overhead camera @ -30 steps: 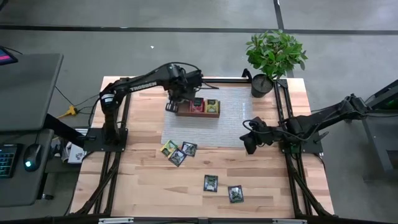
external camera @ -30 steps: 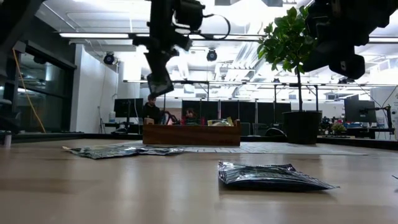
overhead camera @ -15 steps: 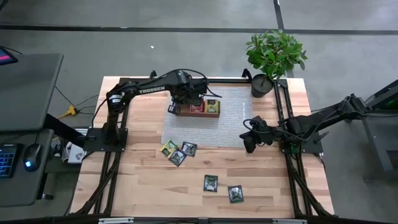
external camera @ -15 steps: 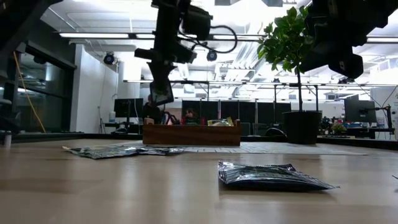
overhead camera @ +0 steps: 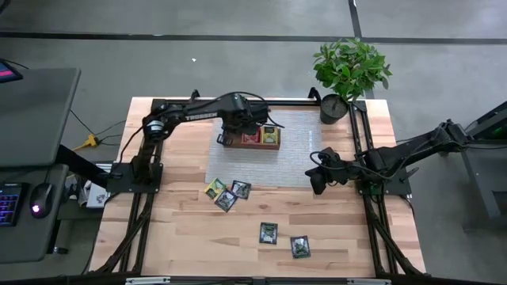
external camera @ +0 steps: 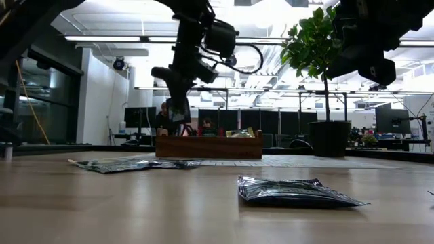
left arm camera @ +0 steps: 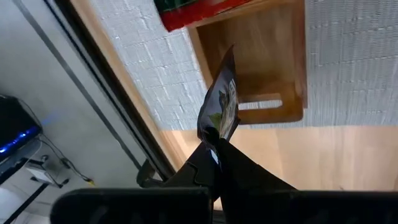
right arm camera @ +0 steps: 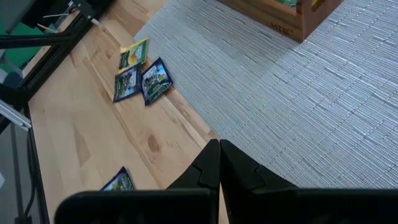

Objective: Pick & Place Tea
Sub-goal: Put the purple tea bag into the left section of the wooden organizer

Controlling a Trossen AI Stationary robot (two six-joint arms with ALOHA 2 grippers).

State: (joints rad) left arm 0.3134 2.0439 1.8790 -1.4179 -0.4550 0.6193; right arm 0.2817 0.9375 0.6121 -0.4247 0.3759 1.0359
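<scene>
From overhead, my left arm covers the tray's (overhead camera: 269, 146) left end, so I cannot see that compartment. In the left wrist view the packet's lower edge is buried between the fingers (left arm camera: 205, 165), and the red packet (left arm camera: 199, 9) is cut off by the frame. The labels on the loose packets (overhead camera: 268, 233) are too small to read.

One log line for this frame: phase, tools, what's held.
phase: placing | left tool: shut on dark tea packet, over tray's empty end slot | right tool: shut, idle above mat
</scene>
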